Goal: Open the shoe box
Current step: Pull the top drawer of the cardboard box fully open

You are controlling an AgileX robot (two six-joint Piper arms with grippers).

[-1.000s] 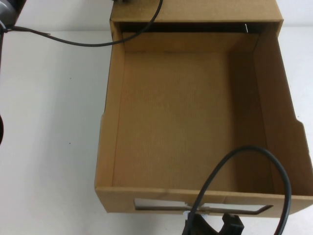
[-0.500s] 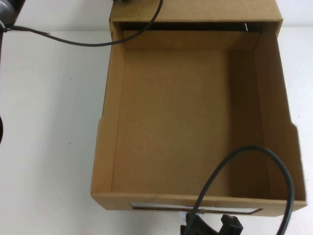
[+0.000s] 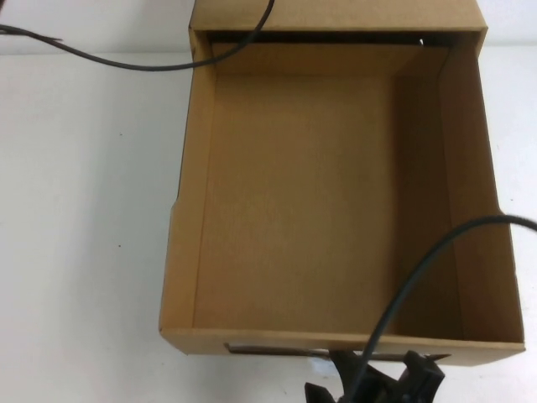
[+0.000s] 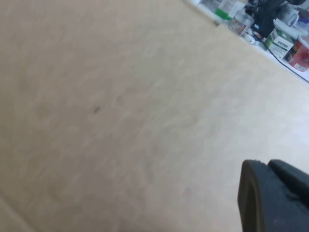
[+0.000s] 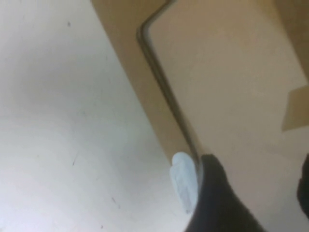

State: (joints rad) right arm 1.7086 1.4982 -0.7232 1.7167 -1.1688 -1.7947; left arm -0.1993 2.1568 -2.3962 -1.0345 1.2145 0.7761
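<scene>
Shoe box (image 3: 294, 210) open, brown; right gripper (image 3: 382, 375) spread at near wall; left gripper (image 4: 273, 195) over the box's cardboard, state unclear.

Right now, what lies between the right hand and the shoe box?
Nothing: high view shows the open right hand at the shoe box's near wall; left hand only in its wrist view.

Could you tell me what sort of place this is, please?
Probably a lab or workshop bench: a white table bears the open shoe box, a cable trails, cartons sit beyond the left gripper; the right gripper is at the box's near wall.
</scene>
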